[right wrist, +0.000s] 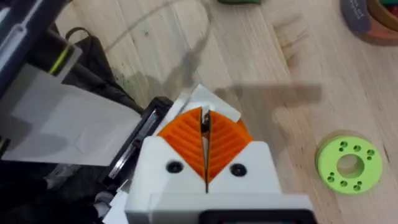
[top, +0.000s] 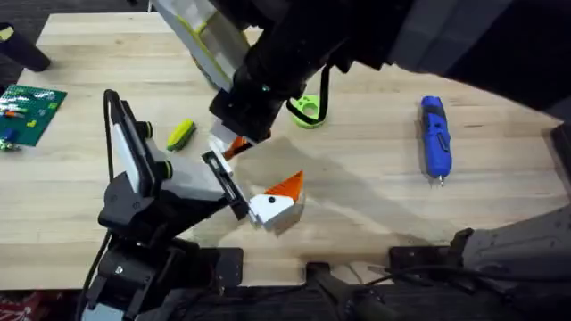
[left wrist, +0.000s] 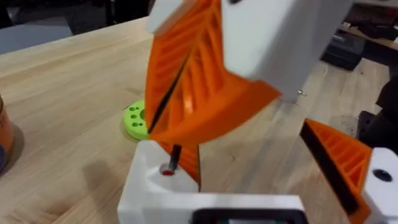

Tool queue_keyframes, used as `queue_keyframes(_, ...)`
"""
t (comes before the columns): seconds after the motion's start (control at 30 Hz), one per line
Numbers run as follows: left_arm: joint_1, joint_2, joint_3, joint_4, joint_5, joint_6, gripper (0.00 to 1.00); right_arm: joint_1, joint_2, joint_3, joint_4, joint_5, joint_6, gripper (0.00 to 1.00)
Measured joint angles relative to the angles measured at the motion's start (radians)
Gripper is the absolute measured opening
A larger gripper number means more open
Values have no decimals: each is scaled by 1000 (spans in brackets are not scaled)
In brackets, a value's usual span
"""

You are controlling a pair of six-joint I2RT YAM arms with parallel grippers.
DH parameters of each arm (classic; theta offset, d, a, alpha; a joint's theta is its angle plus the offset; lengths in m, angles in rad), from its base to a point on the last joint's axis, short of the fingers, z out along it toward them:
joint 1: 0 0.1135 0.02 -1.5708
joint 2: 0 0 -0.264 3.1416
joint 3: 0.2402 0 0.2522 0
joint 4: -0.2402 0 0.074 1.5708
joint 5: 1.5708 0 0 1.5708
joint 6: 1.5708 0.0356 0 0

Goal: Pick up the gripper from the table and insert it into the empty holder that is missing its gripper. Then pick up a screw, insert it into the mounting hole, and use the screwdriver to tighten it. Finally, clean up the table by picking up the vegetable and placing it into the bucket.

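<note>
The holder [top: 143,174] sits at the end of my left arm, which is my left gripper [top: 259,169] [left wrist: 249,149], open. One white-and-orange gripper [top: 277,203] [left wrist: 348,165] sits at the near end of its black rail [top: 225,185]. The other, a white block [left wrist: 158,186], lies under my right gripper [top: 234,143] [left wrist: 158,127] [right wrist: 204,118]. That gripper is shut on a thin dark screw [left wrist: 175,152] [right wrist: 204,122], whose lower end meets the block's mounting hole [left wrist: 166,169]. The blue screwdriver [top: 434,135] lies at the right. The yellow-green vegetable [top: 181,134] lies beside the holder. The bucket stands at the table's back left corner.
A lime-green ring [top: 308,109] [left wrist: 135,119] [right wrist: 347,165] lies just behind the grippers. A green circuit board [top: 27,111] rests at the table's left edge. Tape rolls [right wrist: 373,18] sit farther off. My right arm crosses the table's middle from the upper right.
</note>
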Motion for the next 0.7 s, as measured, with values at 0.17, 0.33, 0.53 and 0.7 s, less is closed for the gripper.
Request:
queue_keyframes(0.17,0,0,0,0,0,0,986,0,0,0,20,0,0,11)
queue_keyframes(0.33,0,0,0,0,0,0,986,0,0,0,20,0,0,11)
queue_keyframes(0.53,0,0,0,0,0,0,985,0,0,0,10,0,0,11)
queue_keyframes(0.7,0,0,0,0,0,0,986,0,3,0,7,0,0,11)
